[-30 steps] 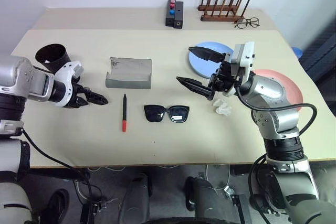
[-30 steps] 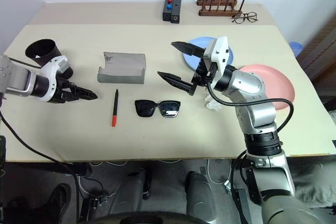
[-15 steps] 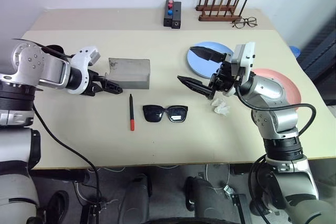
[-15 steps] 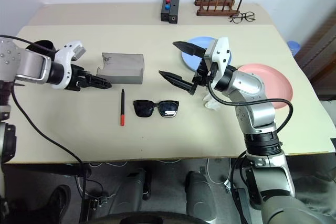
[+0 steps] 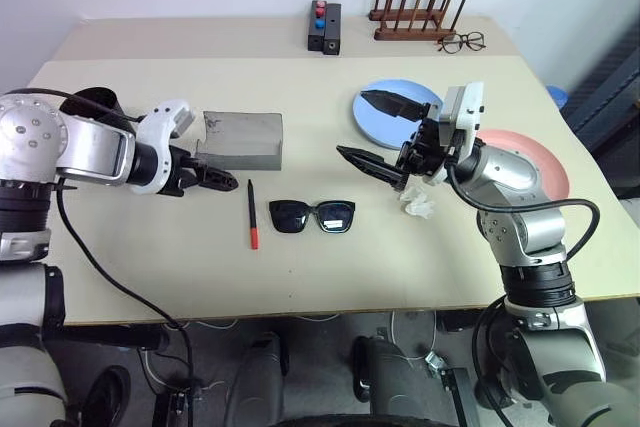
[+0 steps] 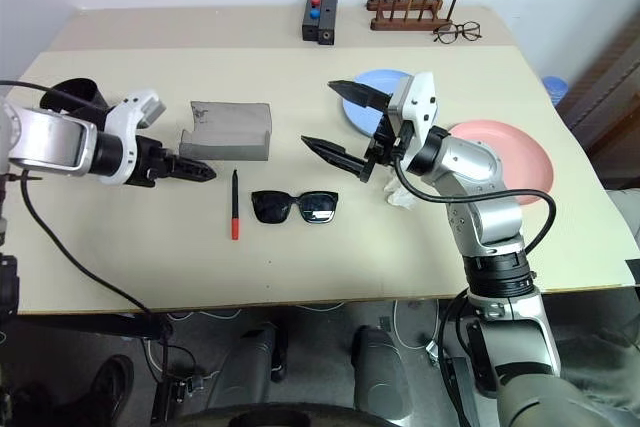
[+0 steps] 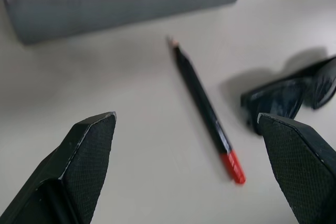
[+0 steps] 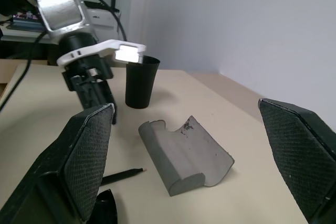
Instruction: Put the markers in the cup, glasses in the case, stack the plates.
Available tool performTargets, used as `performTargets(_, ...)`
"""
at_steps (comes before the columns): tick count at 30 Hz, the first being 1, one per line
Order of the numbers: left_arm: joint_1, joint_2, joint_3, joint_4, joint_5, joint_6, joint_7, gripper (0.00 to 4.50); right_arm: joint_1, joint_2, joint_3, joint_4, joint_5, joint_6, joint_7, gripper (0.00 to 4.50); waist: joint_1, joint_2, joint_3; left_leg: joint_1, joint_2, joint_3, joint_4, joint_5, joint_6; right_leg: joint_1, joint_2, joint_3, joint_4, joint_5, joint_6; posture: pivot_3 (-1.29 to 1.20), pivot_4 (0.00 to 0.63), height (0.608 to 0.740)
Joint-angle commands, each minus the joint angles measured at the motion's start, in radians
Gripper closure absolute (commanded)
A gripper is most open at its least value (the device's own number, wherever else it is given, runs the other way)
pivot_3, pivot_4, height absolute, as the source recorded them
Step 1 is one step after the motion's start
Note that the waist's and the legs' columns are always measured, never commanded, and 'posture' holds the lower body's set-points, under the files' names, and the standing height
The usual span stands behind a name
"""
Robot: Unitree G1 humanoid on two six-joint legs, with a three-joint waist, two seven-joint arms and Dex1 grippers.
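Observation:
A black marker (image 5: pixel 251 215) with a red end lies on the table, just left of the black sunglasses (image 5: pixel 312 216). The grey case (image 5: pixel 240 139) lies open behind them. My left gripper (image 5: pixel 225 183) is open, low over the table in front of the case, its tips just left of the marker (image 7: pixel 202 100). Behind the left arm stands the black cup (image 5: pixel 97 104), partly hidden. My right gripper (image 5: pixel 352 127) hangs open and empty above the table, right of the sunglasses. The blue plate (image 5: pixel 385 112) and the pink plate (image 5: pixel 540 162) lie side by side behind the right arm.
A crumpled white tissue (image 5: pixel 420 204) lies under my right wrist. At the far edge are a black box with coloured buttons (image 5: pixel 324 27), a wooden rack (image 5: pixel 412 17) and clear spectacles (image 5: pixel 462 42).
My left gripper has swung right from beside the cup to the front of the case, close to the marker, and its wrist has rolled. The right arm has kept still.

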Motion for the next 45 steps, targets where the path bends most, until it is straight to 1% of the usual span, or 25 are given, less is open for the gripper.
performTargets(1,0.054,0.045,0.065,-0.124,0.046,-0.034,-0.098,0.01,-0.004,-0.003,-0.02,-0.029,0.003,-0.015,-0.005,0.0,0.0,0.0,0.0,0.0,0.0,0.0,0.0,0.0,0.0,0.0,0.0,0.0,0.0,0.0,0.0,0.0,0.15,0.74)
performTargets(2,0.093,0.056,0.091,-0.165,0.071,-0.08,-0.136,0.01,-0.002,-0.003,-0.02,-0.031,0.003,-0.015,-0.006,0.0,-0.001,0.0,0.0,0.0,0.0,0.0,0.0,0.0,0.0,0.0,0.0,0.0,0.0,0.0,0.0,0.0,0.15,0.74)
performTargets(4,0.126,0.07,0.126,-0.183,0.096,-0.103,-0.182,0.01,0.002,-0.004,-0.019,-0.033,0.002,-0.014,-0.007,0.0,0.0,0.0,0.0,0.0,0.0,0.0,-0.001,0.0,0.0,0.0,0.0,0.0,-0.001,-0.002,-0.003,0.0,0.15,0.74)
performTargets(6,0.152,0.094,0.128,-0.212,0.143,-0.138,-0.236,0.01,0.006,-0.006,-0.018,-0.034,-0.002,-0.015,-0.008,0.0,0.0,0.0,0.0,0.0,0.0,0.0,-0.001,0.0,0.0,0.0,0.0,0.0,-0.001,-0.002,-0.004,0.0,0.15,0.74)
performTargets(9,0.178,0.017,0.241,-0.174,0.141,-0.072,-0.162,0.01,0.008,-0.005,-0.021,-0.039,0.0,-0.014,-0.012,0.0,0.001,0.0,0.0,0.0,0.0,0.0,-0.001,0.0,0.0,0.0,0.0,0.0,-0.001,-0.002,-0.004,0.0,0.15,0.74)
performTargets(11,0.181,-0.085,0.331,-0.183,0.129,-0.014,-0.079,0.01,0.009,-0.004,-0.02,-0.037,-0.001,-0.016,-0.012,0.0,0.004,0.0,0.0,0.0,0.0,0.0,0.0,0.0,0.0,0.0,0.0,0.0,-0.001,-0.002,-0.004,0.0,0.15,0.74)
performTargets(14,0.234,-0.17,0.38,-0.289,0.118,0.009,-0.015,0.01,0.008,-0.003,-0.018,-0.035,-0.003,-0.018,-0.013,0.0,0.001,0.0,0.0,0.0,0.0,0.0,0.001,0.0,0.0,0.001,0.0,0.0,-0.001,-0.001,-0.001,0.0,0.15,0.74)
performTargets(16,0.289,-0.23,0.432,-0.324,0.074,0.009,0.043,0.01,0.006,-0.003,-0.018,-0.036,-0.002,-0.016,-0.013,0.0,-0.001,0.0,0.0,-0.001,0.0,0.0,0.001,0.0,0.0,0.001,0.0,0.0,-0.001,0.0,0.0,0.0,0.15,0.74)
performTargets(18,0.34,-0.277,0.465,-0.373,0.068,0.009,0.107,0.01,0.005,-0.006,-0.017,-0.034,-0.006,-0.017,-0.011,0.0,-0.002,0.0,0.0,0.0,0.0,0.0,0.001,0.0,0.0,0.001,0.0,0.0,0.0,0.0,0.0,0.0,0.15,0.74)
performTargets(21,0.379,-0.323,0.488,-0.406,0.016,0.009,0.196,0.01,0.006,-0.008,-0.017,-0.033,-0.008,-0.017,-0.011,0.0,-0.001,0.0,0.0,0.001,0.0,0.0,0.001,0.0,0.0,0.001,0.0,0.0,0.001,0.0,0.0,0.0,0.15,0.74)
performTargets(24,0.38,-0.355,0.503,-0.418,-0.028,0.009,0.269,0.01,0.009,-0.006,-0.017,-0.033,-0.009,-0.018,-0.013,0.0,0.006,0.0,0.0,0.001,0.0,0.0,0.003,0.0,0.0,0.002,0.0,0.0,0.001,0.0,0.0,0.0,0.15,0.74)
performTargets(28,0.384,-0.376,0.484,-0.412,-0.064,0.009,0.356,0.01,0.009,0.001,-0.016,-0.03,-0.014,-0.022,-0.019,0.0,0.007,0.0,0.0,0.001,0.0,0.0,0.004,0.0,0.0,0.003,0.0,0.0,0.0,-0.002,-0.003,0.0,0.15,0.74)
performTargets(30,0.376,-0.381,0.463,-0.423,-0.058,0.009,0.377,0.01,0.01,0.005,-0.016,-0.031,-0.015,-0.024,-0.023,0.0,0.006,0.0,0.0,0.001,0.0,-0.001,0.004,0.0,0.0,0.003,0.0,0.0,0.0,-0.002,-0.003,0.0,0.15,0.74)
performTargets(31,0.372,-0.4,0.474,-0.401,-0.083,0.009,0.413,0.01,0.011,0.006,-0.015,-0.032,-0.016,-0.025,-0.025,0.0,0.006,0.0,0.0,0.001,0.0,0.0,0.004,0.0,0.0,0.003,0.0,0.0,0.0,-0.002,-0.003,0.0,0.15,0.74)
performTargets(33,0.358,-0.407,0.454,-0.358,-0.141,0.009,0.457,0.01,0.019,0.008,-0.017,-0.04,-0.019,-0.028,-0.034,0.0,0.006,0.0,-0.001,0.001,0.0,-0.001,0.004,0.0,0.0,0.003,0.0,0.0,0.0,-0.002,-0.003,0.0,0.15,0.74)
performTargets(35,0.348,-0.385,0.421,-0.321,-0.199,0.009,0.479,0.01,0.023,0.007,-0.017,-0.043,-0.021,-0.031,-0.039,0.0,0.007,0.0,-0.001,0.001,0.0,-0.001,0.004,0.0,0.0,0.003,0.0,0.0,0.0,-0.001,-0.003,0.0,0.15,0.74)
performTargets(36,0.342,-0.34,0.384,-0.273,-0.261,0.009,0.495,0.01,0.024,0.007,-0.017,-0.044,-0.022,-0.032,-0.042,0.0,0.006,0.0,-0.001,0.001,0.0,-0.001,0.004,0.0,0.0,0.003,0.0,0.0,0.0,-0.001,-0.003,0.0,0.15,0.74)
performTargets(38,0.328,-0.302,0.357,-0.229,-0.316,0.008,0.521,0.01,0.025,0.005,-0.019,-0.045,-0.021,-0.033,-0.046,0.0,0.003,0.0,-0.001,0.001,0.0,-0.001,0.004,0.0,0.0,0.003,0.0,0.0,0.001,-0.001,-0.003,0.0,0.15,0.74)
performTargets(41,0.296,-0.249,0.31,-0.181,-0.36,0.007,0.539,0.01,0.03,0.002,-0.021,-0.047,-0.023,-0.037,-0.05,0.0,0.002,0.0,-0.001,0.001,0.0,-0.001,0.003,0.0,0.0,0.002,0.0,0.0,0.001,-0.002,-0.003,0.0,0.15,0.74)
performTargets(45,0.264,-0.169,0.206,-0.127,-0.457,0.002,0.534,0.01,0.036,0.004,-0.022,-0.053,-0.021,-0.037,-0.059,0.0,0.002,0.0,-0.001,0.001,0.0,-0.001,0.003,0.0,0.0,0.002,0.0,0.0,0.0,-0.002,-0.003,0.0,0.15,0.74)
